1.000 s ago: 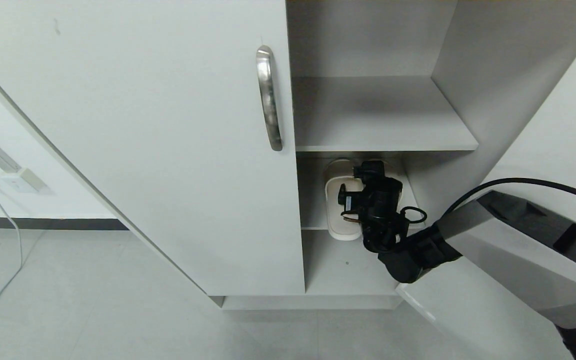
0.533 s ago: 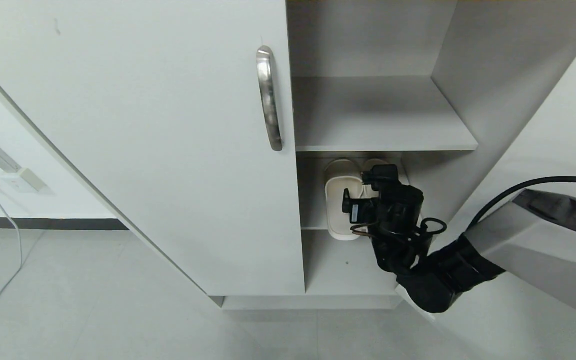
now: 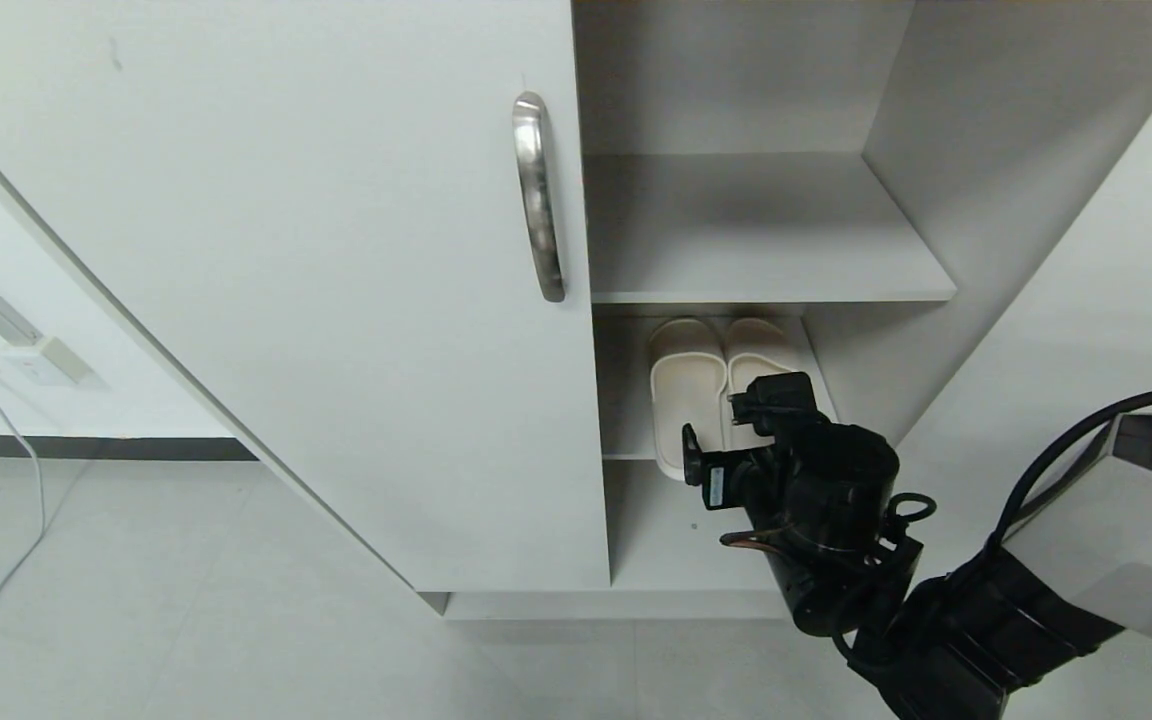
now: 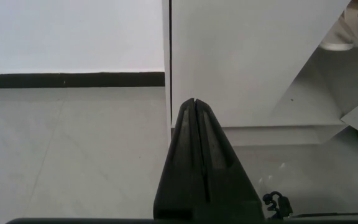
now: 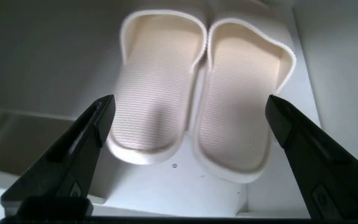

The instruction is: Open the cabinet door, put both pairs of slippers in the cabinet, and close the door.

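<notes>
Head view frames over the last second have the right end effector drawing back out of the cabinet, from over the pair of slippers to a spot in front of the lower opening. The slippers have stayed put, side by side on the middle shelf with toes inward, and only the right one is still partly covered. That reads as a finished placement: one pair looks stowed, with the second pair and closing the cabinet left to do. Right wrist view adds what the head view cannot settle: the fingers stand wide apart with nothing between them, and the heels jut a little past the shelf's front edge. Left wrist view gives the left end effector, fingers pressed together and empty, low near the floor beside the cabinet's base.
</notes>
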